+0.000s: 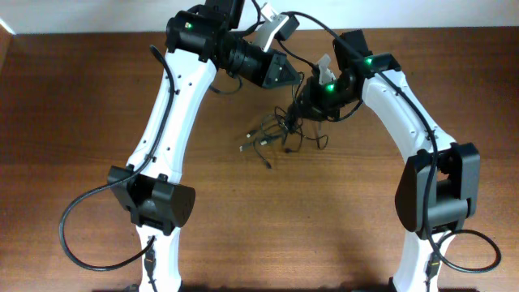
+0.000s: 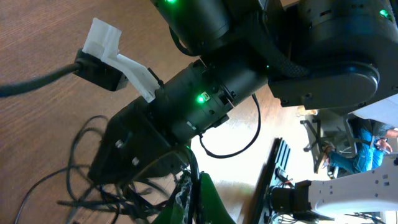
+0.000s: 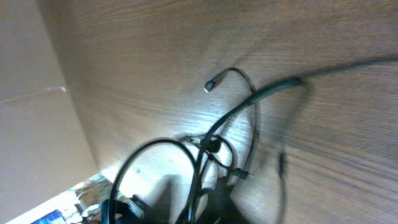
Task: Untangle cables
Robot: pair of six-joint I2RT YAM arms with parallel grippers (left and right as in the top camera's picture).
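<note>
Two arms over one wooden table. Left gripper: at rear centre, jaws closed; whether anything is pinched cannot be told. Cables: thin black tangle at table centre, plug ends splayed leftward, strands running up to the right. Right gripper: closing on the tangle's upper strands, just beside the left gripper.

Cables: thin, black, a few tips silvery. Table: reddish-brown wood with a fine streaked grain, paler where light glares. Left arm and right arm: white shells, black joints and bases, small green lights lit. Plastic mount: white, on a black housing. Wall: pale, off-white.
</note>
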